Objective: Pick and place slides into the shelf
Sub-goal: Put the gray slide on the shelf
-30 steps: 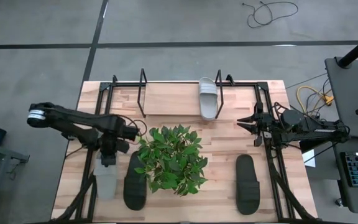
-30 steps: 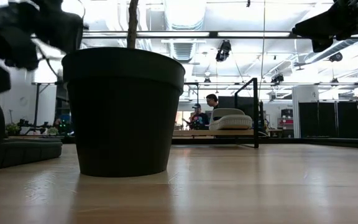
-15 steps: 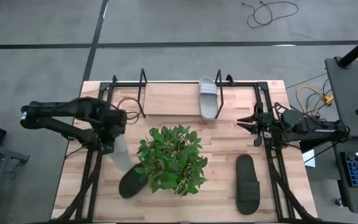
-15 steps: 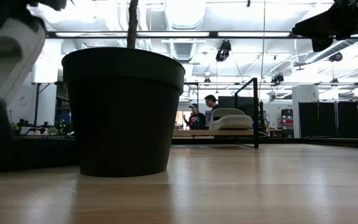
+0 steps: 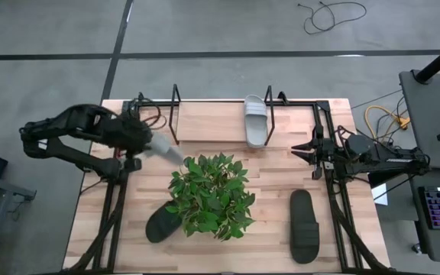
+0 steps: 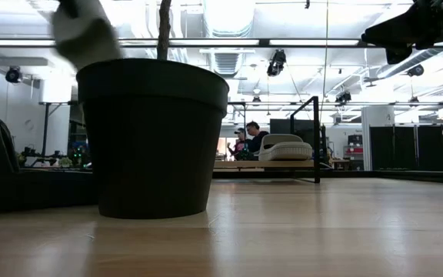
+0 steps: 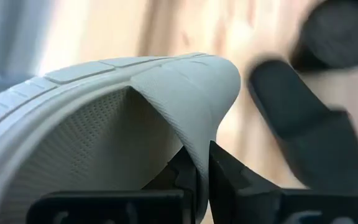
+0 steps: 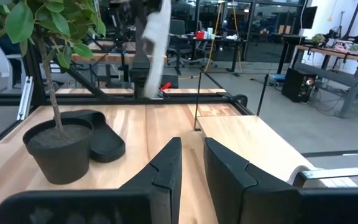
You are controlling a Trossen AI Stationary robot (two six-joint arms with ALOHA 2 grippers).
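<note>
1. The wooden table [image 5: 281, 172] sat on a grey floor, a leafy plant [image 5: 208, 195] at mid-frame.
2. Progress looked like one of four: a grey slide [image 5: 256, 121] lay in the shelf [image 5: 176, 103] at upper centre.
3. In the air! The second grey slide [image 5: 163, 150] hung upper left, the left gripper [image 5: 140, 137] clamped on its strap.
4. Two waited: a black slide [image 5: 161, 223] lower left by the plant, another black slide [image 5: 303, 226] lower right.
5. The right gripper [image 5: 302, 150] hovered centre right, fingers slightly parted, holding nothing.
</note>
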